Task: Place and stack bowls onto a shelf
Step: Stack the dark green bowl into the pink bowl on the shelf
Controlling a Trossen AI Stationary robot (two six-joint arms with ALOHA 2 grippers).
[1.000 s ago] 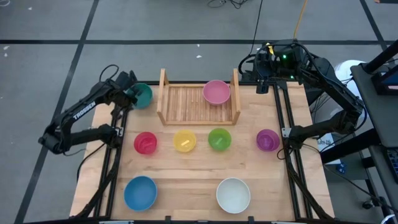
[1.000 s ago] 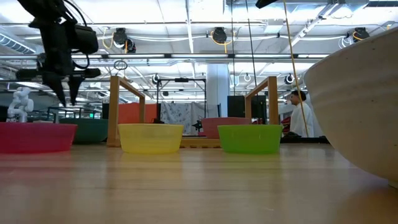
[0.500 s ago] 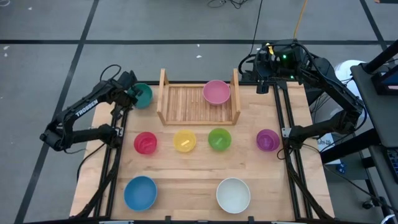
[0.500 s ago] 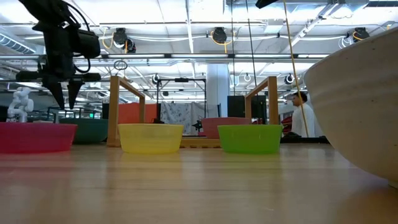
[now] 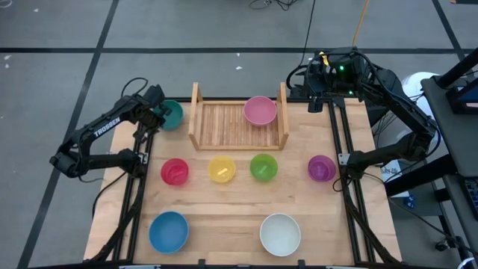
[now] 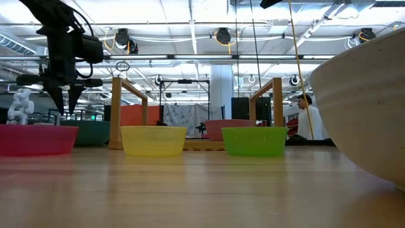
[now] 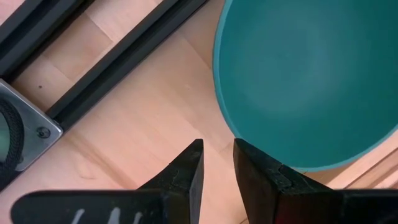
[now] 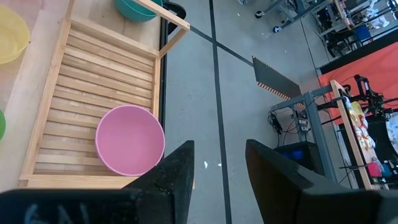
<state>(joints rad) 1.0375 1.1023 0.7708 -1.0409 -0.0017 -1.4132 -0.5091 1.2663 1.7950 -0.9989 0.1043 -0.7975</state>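
The teal green bowl (image 5: pixel 172 114) rests on its base at the table's far left, beside the shelf (image 5: pixel 224 125). My left gripper (image 5: pixel 157 113) hangs over the table just left of that bowl's rim (image 7: pixel 231 118), pointing down and narrowly open. Its fingertips (image 6: pixel 66 106) are above bare table and touch nothing. A pink bowl (image 5: pixel 260 110) stands on the shelf's slats (image 8: pixel 93 87) at the right end. My right gripper (image 8: pixel 219 163) is held high over the far right corner (image 5: pixel 312 88), open, nothing between its fingers.
A row of red (image 5: pixel 175 171), yellow (image 5: pixel 222 169), light green (image 5: pixel 264 167) and purple (image 5: pixel 321 168) bowls stands mid-table. Blue (image 5: pixel 169 232) and white (image 5: pixel 280 234) bowls sit near the front edge. Black frame rails (image 5: pixel 139 161) run along both sides. A person (image 6: pixel 308 117) stands beyond the table.
My left gripper has tipped a little more steeply downward beside the teal green bowl, staying open. The bowls have kept their places.
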